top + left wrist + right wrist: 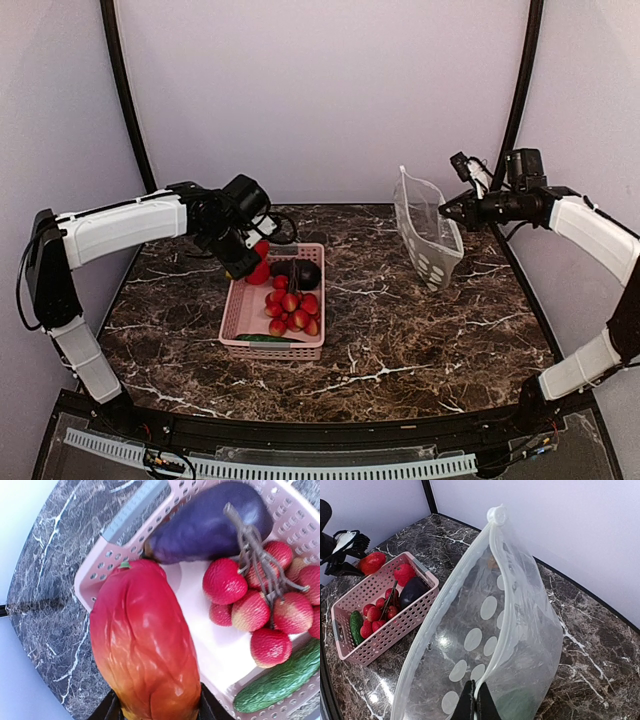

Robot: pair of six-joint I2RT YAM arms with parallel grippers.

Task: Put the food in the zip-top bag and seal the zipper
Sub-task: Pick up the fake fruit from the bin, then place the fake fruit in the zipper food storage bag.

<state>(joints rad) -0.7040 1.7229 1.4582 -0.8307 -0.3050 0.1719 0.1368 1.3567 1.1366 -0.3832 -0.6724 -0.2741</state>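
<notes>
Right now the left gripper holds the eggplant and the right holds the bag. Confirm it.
Wrong: the left gripper holds the mango; the eggplant lies in the basket, as the left wrist view shows. The right gripper does hold the bag.

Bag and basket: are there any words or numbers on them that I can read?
None.
The bag shows only white dots, no letters.
The basket is plain pink with holes.
The mango has no sticker that shows.
No view has any readable text.
</notes>
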